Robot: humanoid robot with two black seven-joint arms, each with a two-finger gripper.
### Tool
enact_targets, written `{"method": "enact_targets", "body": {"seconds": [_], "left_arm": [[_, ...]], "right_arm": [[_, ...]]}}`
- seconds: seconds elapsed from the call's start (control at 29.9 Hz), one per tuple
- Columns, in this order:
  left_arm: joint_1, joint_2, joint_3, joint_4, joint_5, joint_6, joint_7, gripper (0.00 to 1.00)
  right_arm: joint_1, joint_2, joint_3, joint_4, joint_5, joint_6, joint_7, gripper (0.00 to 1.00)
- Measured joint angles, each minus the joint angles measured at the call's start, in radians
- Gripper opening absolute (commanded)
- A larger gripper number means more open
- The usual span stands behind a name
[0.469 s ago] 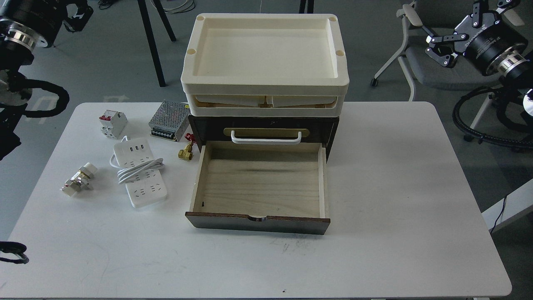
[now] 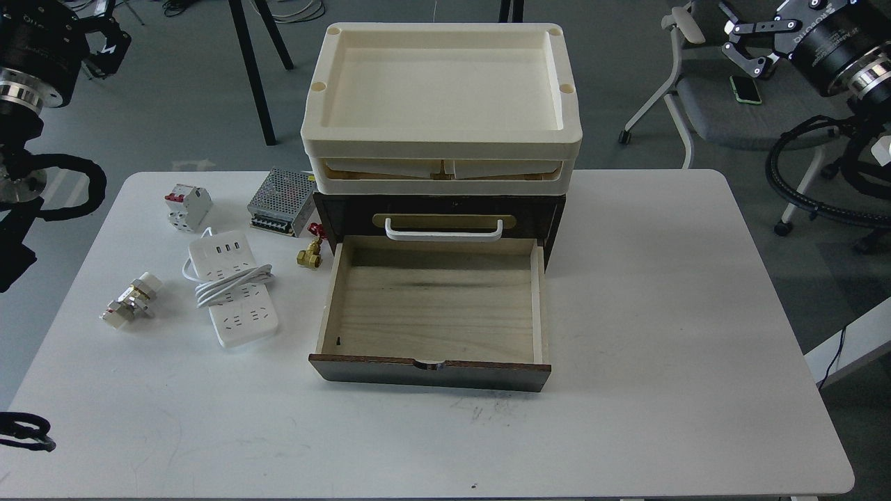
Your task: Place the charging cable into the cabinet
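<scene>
The charging cable [image 2: 234,292], a flat white power strip with its cord coiled round the middle, lies on the white table [image 2: 661,313] left of the cabinet. The dark brown cabinet [image 2: 550,212] stands at the table's back centre with a cream tray [image 2: 442,139] on top. Its lower drawer [image 2: 435,306] is pulled out and empty; the upper drawer with the white handle [image 2: 444,229] is closed. My left gripper [image 2: 104,38] is high at the far left, off the table, dark and small. My right gripper [image 2: 743,42] is high at the far right, fingers spread, empty. Both are far from the cable.
A white-and-red circuit breaker [image 2: 186,207], a perforated metal power-supply box [image 2: 282,202], a brass valve [image 2: 310,256] and a metal fitting [image 2: 131,300] lie around the cable. A grey chair [image 2: 738,111] with a phone [image 2: 745,89] on it stands behind the table's right side.
</scene>
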Motion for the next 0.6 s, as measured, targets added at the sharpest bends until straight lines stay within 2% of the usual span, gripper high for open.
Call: {"method": "enact_targets", "body": {"seconds": [0.1, 0.3, 0.4, 0.6], "left_arm": [[0.059, -0.052, -0.12, 0.001, -0.034, 0.0, -0.042, 1.0], [0.127, -0.072, -0.307, -0.035, -0.04, 0.0, -0.056, 0.99], [0.157, -0.002, -0.332, -0.165, -0.04, 0.0, -0.056, 0.99], [0.21, 0.33, -0.315, -0.553, 0.047, 0.0, -0.057, 0.99]], "right_arm": [[0.001, 0.001, 0.005, 0.006, 0.0, 0.0, 0.001, 1.0], [-0.004, 0.0, 0.009, 0.01, 0.0, 0.0, 0.003, 1.0], [-0.01, -0.013, 0.013, 0.014, 0.002, 0.0, 0.004, 1.0], [-0.048, -0.058, 0.074, 0.053, 0.017, 0.0, 0.004, 1.0]]}}
